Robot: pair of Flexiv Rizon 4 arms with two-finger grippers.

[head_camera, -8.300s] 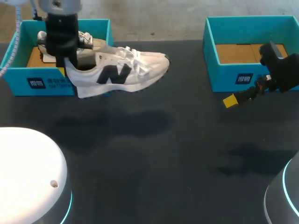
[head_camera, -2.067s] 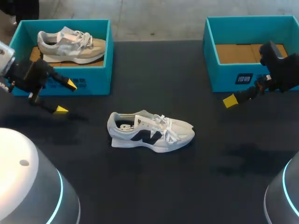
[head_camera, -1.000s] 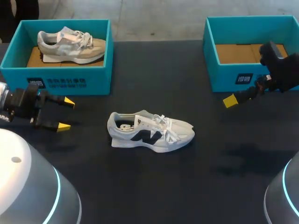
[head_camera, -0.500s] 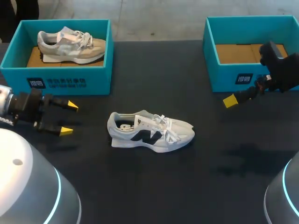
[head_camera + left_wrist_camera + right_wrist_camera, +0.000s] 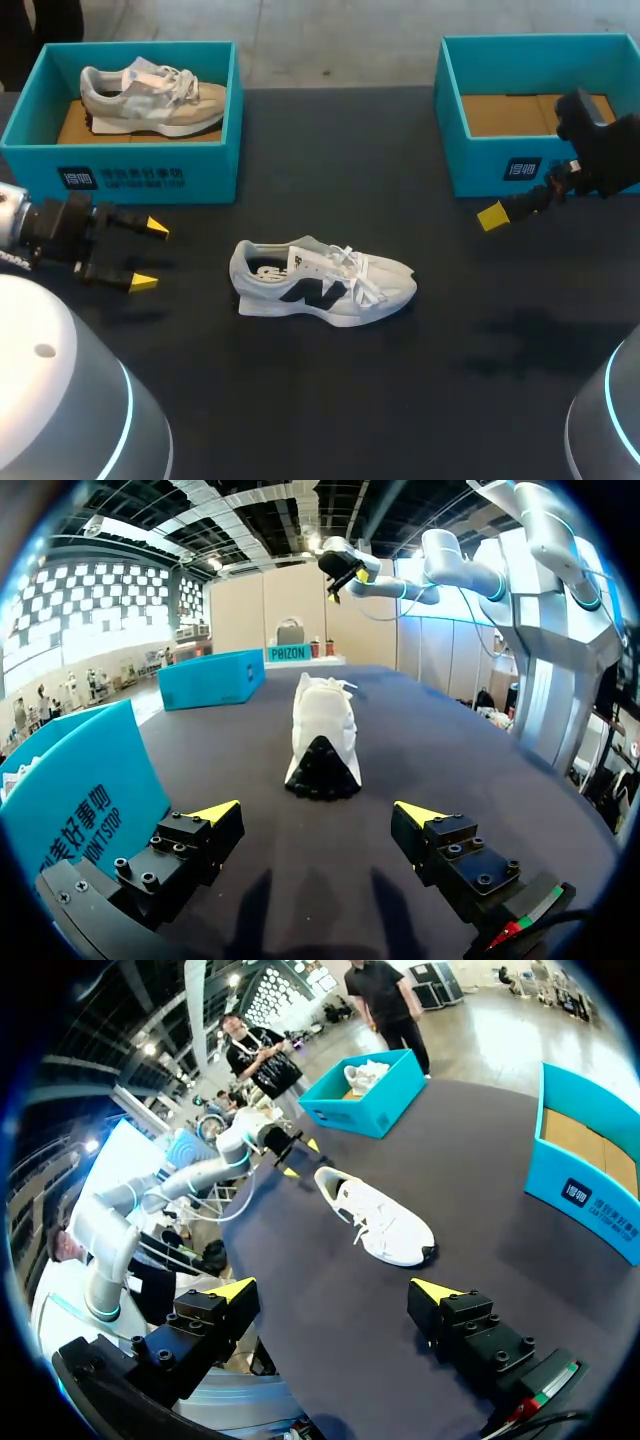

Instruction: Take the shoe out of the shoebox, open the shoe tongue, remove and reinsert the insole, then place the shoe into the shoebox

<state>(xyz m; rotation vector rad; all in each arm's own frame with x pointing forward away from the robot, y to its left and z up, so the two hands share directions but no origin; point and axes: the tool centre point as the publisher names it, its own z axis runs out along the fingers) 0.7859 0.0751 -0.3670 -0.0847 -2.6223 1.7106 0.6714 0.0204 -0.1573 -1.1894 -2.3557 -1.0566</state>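
The shoe [image 5: 325,283] stood on its sole on the black table [image 5: 300,400], straight ahead of the left gripper [image 5: 148,255], its heel turned toward that gripper and apart from it. The left gripper's fingers were spread wide and held nothing. The right gripper [image 5: 333,1290] also stood wide and empty, with the shoe's toe well ahead of it. A teal shoebox [image 5: 130,175] with a second shoe [image 5: 150,95] stood beside the left gripper. The other shoebox [image 5: 500,160] was beside the right gripper.

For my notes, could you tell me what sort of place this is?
Probably a robot shoe-handling test bench: a dark table, a left shoebox, a right shoebox, a white sneaker, with the left gripper nearby.
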